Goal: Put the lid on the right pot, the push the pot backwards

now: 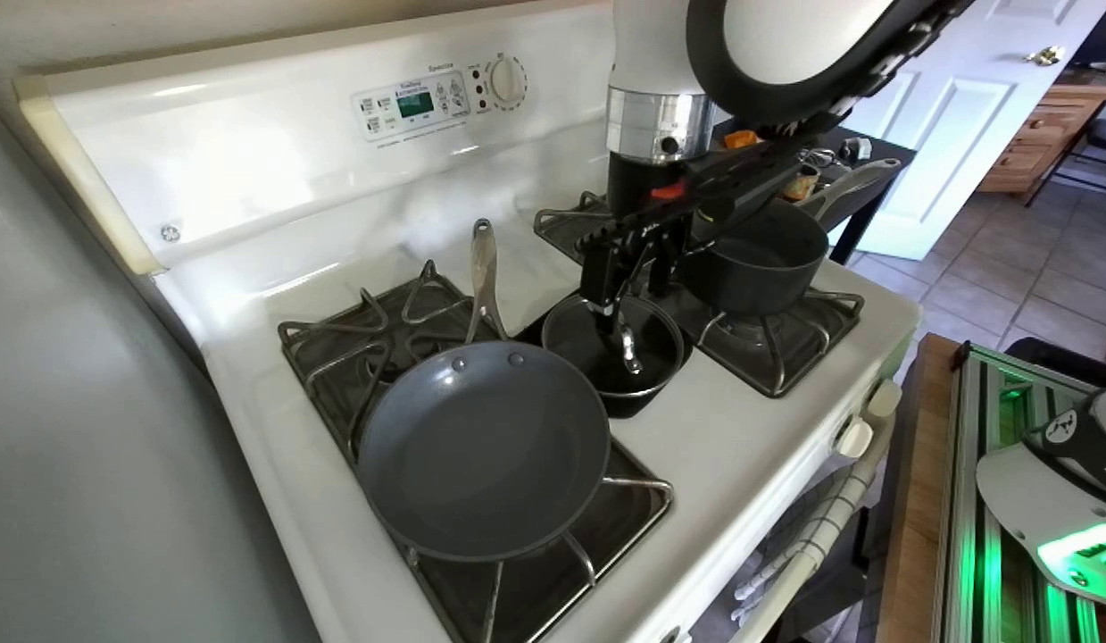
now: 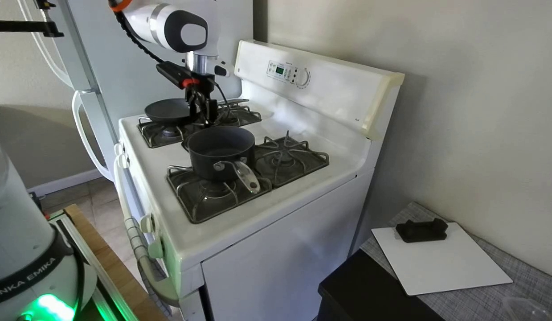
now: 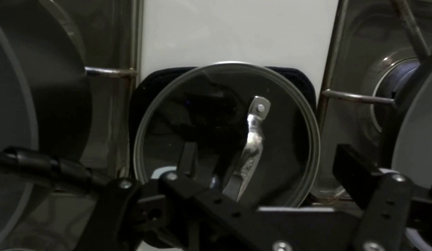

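I'm working over the stove (image 1: 731,446). To one side of the lid (image 3: 216,129) sits the frying pan (image 1: 490,455), to its opposite side the uncovered pot (image 1: 749,279), long handle (image 2: 247,177) pointing away from the lid; I judge those two leave little sideways room. The lid sits over a dark base (image 3: 142,94). Above the lid hangs my gripper (image 3: 270,158), fingers (image 3: 355,165) spread wide, holding nothing. Between them in the wrist view, the lid's handle (image 3: 253,139) runs across their closing line, seemingly nearer the pot-side finger, so I'd nudge that way.
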